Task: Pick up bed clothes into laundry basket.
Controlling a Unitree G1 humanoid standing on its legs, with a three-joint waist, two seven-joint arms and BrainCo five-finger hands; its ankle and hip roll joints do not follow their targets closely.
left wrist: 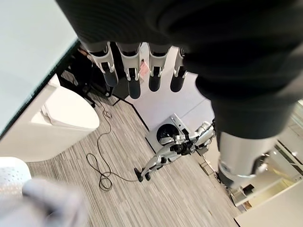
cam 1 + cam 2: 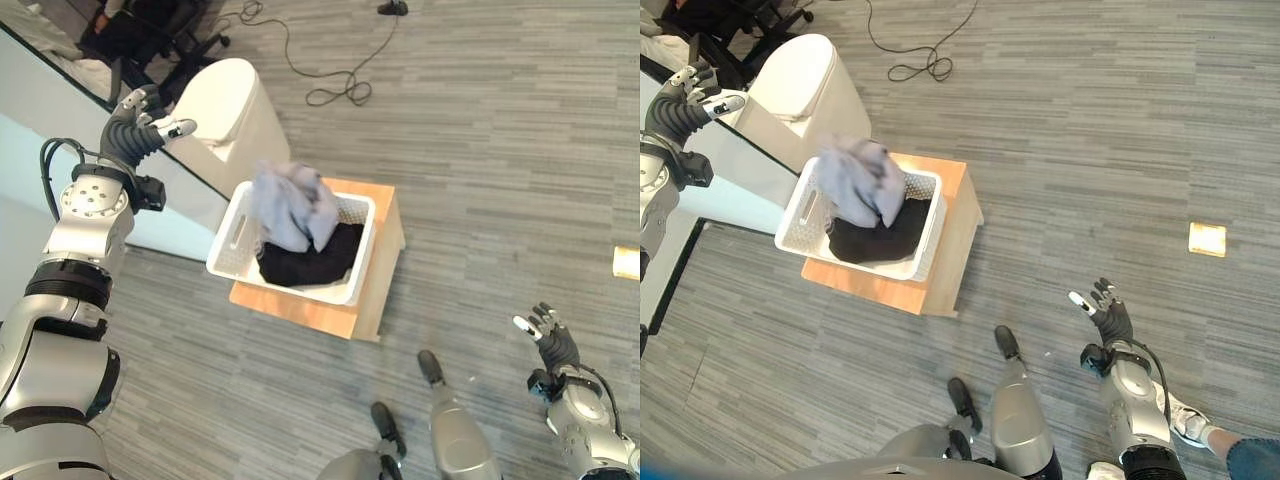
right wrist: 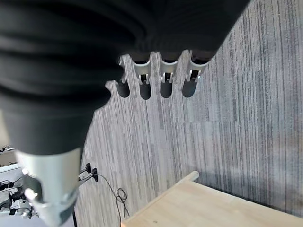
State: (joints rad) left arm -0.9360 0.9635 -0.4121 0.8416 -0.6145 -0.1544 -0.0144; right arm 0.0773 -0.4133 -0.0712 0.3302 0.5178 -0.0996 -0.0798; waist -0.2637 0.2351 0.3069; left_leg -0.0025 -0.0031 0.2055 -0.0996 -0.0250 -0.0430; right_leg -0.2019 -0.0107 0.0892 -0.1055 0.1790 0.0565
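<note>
Grey floor point(image 2: 500, 150): one basket point(image 2: 232, 240), two garments point(image 2: 292, 205).

Clothes point(image 2: 295, 215) in the laundry basket point(image 2: 232, 240) — basket on the wooden stand point(image 2: 375, 270), bin point(image 2: 232, 110) just behind

You had a white perforated laundry basket point(image 2: 232, 240) sitting on a light, honey-coloured wooden stand point(image 2: 379, 262). Inside it lay a pale lavender-grey garment point(image 2: 293, 208) over a black one point(image 2: 310, 260). The floor point(image 2: 480, 150) was grey, streaked with fine darker lines. A cream-white bin point(image 2: 232, 110) stood beside the basket, a black cable point(image 2: 335, 85) looped across the floor, and a small pale-yellow square point(image 2: 1207, 239) lay on the grey floor.
</note>
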